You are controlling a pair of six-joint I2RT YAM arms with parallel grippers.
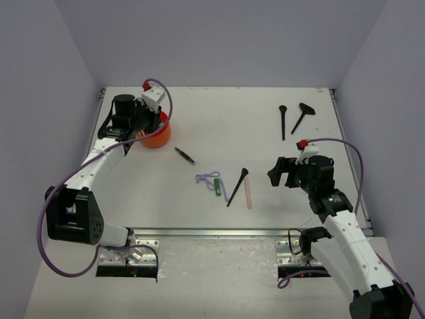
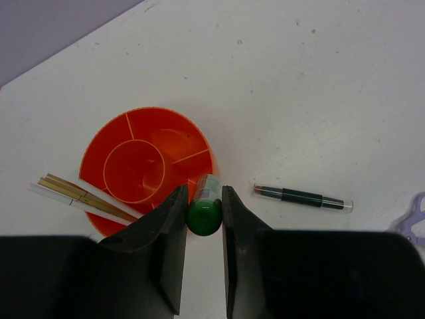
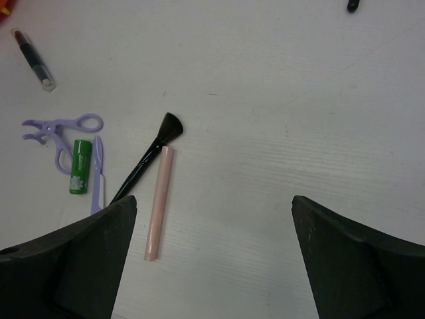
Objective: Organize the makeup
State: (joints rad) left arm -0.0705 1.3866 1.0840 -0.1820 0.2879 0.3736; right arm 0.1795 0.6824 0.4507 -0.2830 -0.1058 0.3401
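My left gripper [image 1: 147, 127] is shut on a small green tube [image 2: 204, 211] and holds it above the right rim of the round orange divided tub [image 1: 159, 139] [image 2: 157, 130]. Thin pale sticks [image 2: 74, 195] lean out of the tub's left side. A dark pencil [image 1: 185, 155] [image 2: 302, 198] lies just right of the tub. Mid-table lie a lilac looped tool [image 1: 207, 178] [image 3: 60, 129], a second green tube [image 1: 218, 185] [image 3: 80, 166], a black brush [image 1: 237, 187] [image 3: 149, 159] and a pink stick [image 1: 248, 193] [image 3: 159, 203]. My right gripper [image 1: 279, 173] [image 3: 212, 206] is open and empty, to the right of the pink stick.
Two more black flared-head brushes [image 1: 283, 121] [image 1: 301, 115] lie at the far right of the table. A slim lilac-and-white tool [image 3: 97, 174] lies beside the green tube. Grey walls close in the left, back and right sides.
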